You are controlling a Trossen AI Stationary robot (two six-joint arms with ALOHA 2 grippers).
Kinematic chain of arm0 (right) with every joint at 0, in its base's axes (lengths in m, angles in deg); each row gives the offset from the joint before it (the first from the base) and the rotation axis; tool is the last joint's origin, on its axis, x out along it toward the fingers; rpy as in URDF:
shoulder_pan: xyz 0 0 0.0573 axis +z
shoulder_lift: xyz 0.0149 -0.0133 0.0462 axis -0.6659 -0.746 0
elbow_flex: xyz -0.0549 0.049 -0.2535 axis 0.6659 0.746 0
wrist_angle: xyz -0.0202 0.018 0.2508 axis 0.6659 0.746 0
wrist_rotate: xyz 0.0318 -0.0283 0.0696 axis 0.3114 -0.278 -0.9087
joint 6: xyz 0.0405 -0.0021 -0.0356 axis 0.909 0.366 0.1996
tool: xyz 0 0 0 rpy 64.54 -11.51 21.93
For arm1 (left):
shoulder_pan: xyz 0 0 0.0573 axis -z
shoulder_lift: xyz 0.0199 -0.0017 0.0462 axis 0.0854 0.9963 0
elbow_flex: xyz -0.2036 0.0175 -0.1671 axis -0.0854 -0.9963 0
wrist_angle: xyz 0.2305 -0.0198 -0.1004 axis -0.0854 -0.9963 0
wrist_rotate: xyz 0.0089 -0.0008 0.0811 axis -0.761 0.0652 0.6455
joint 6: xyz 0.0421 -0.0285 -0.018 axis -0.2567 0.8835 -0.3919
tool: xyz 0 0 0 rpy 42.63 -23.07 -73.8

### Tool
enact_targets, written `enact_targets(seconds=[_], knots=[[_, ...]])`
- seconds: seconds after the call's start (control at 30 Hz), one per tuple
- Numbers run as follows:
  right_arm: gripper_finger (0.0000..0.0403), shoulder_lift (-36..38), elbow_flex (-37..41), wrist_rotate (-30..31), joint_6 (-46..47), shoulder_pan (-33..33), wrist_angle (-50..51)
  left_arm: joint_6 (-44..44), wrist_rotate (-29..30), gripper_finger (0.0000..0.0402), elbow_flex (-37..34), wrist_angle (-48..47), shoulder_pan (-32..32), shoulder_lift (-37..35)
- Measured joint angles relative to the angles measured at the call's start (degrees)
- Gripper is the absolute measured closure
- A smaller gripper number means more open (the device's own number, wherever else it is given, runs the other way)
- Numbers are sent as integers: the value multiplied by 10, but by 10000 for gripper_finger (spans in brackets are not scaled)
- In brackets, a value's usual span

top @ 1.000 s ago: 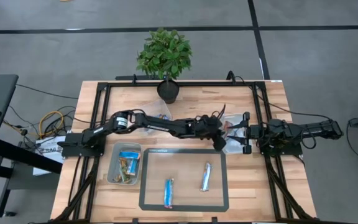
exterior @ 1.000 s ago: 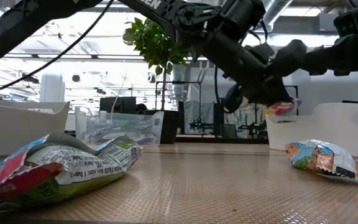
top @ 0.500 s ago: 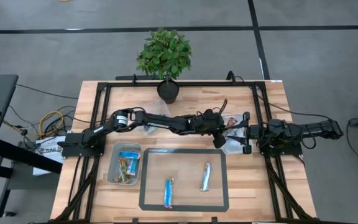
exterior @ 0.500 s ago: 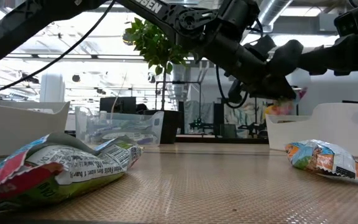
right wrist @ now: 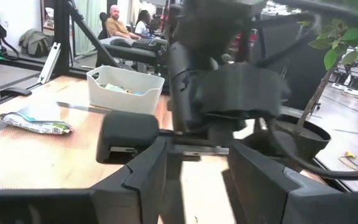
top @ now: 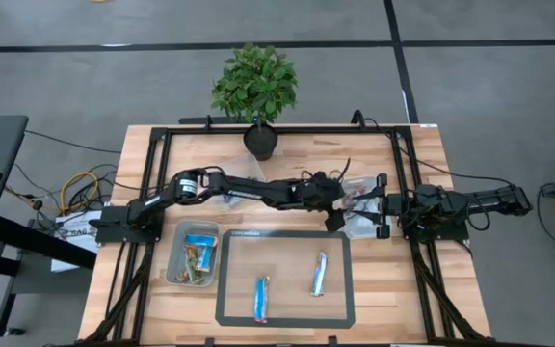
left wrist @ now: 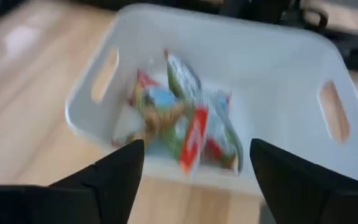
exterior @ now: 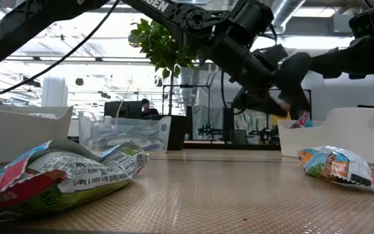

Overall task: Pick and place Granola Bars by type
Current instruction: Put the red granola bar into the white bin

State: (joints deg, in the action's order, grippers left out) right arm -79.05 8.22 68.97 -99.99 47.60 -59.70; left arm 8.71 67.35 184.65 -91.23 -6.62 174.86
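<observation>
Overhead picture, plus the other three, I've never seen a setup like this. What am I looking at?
Two robot arms are bolted to a wooden table. One camera looks straight down, one sits at table level, and one rides on each wrist. The left arm reaches across to a pale bin. Its left claw hangs open and empty above the granola bars inside. The right claw waits nearby, also open. Two more bars lie on the dark mat.

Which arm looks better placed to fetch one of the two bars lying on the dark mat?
Probably the left: its open, empty pincer hangs over the white bin right beside the mat, near the bars. The right pincer waits close to the left one.
</observation>
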Motion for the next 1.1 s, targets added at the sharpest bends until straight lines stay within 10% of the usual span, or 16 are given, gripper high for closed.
enact_targets(seconds=[0.47, 0.83, 1.1], knots=[[232, 0, 0, 0, 0, 0, 0, 68, 73, 109, -10, -225, 83, -63], [232, 0, 0, 0, 0, 0, 0, 70, 77, 109, -223, -178, 188, -165], [232, 0, 0, 0, 0, 0, 0, 294, 91, 109, -332, -184, 242, -229]])
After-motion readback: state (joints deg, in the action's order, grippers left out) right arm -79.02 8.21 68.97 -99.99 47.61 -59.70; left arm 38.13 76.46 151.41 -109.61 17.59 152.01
